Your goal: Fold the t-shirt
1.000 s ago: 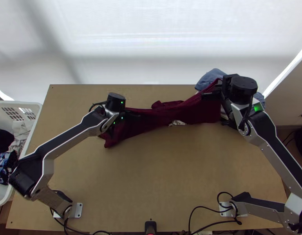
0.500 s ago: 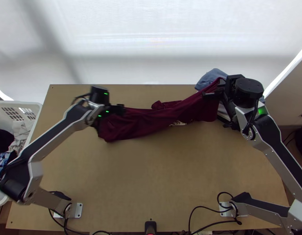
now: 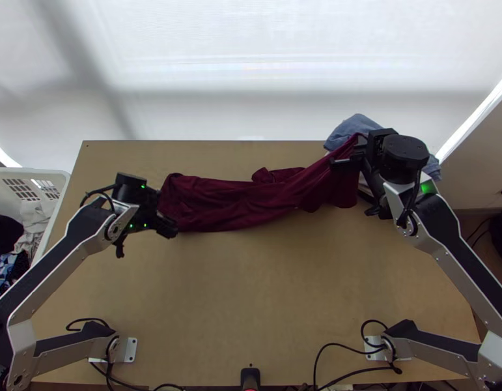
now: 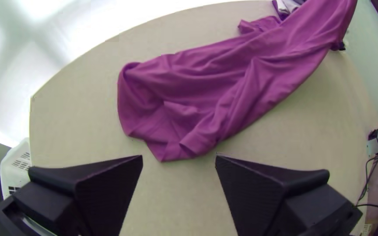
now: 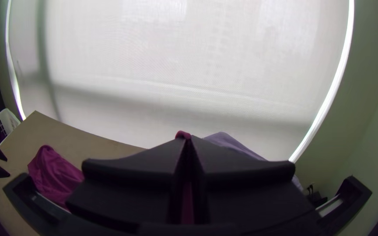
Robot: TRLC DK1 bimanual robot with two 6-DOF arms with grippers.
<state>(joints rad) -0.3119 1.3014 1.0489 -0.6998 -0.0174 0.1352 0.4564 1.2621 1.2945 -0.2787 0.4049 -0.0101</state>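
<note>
The dark red t-shirt [image 3: 231, 202] lies bunched in a long strip across the table's far half, its right end lifted. My right gripper [image 3: 355, 156] is shut on that raised end at the far right; in the right wrist view a bit of red cloth pokes out between the tips of the right gripper [image 5: 187, 137]. Left of the shirt's loose end is my left gripper [image 3: 169, 212]. In the left wrist view the left gripper [image 4: 179, 158] stands open with nothing between its fingers, and the shirt [image 4: 197, 96] lies beyond them with loose wrinkles.
A white basket [image 3: 55, 176] with clothes stands at the left of the table [image 3: 251, 293]. Blue folded cloth [image 3: 348, 126] lies at the far right corner, beside and partly behind the right gripper. Cables [image 3: 329, 348] run along the near edge.
My left gripper has come off the shirt's left part and moved left, leaving that end lying on the table. The right gripper has shifted only slightly, still with the cloth.
</note>
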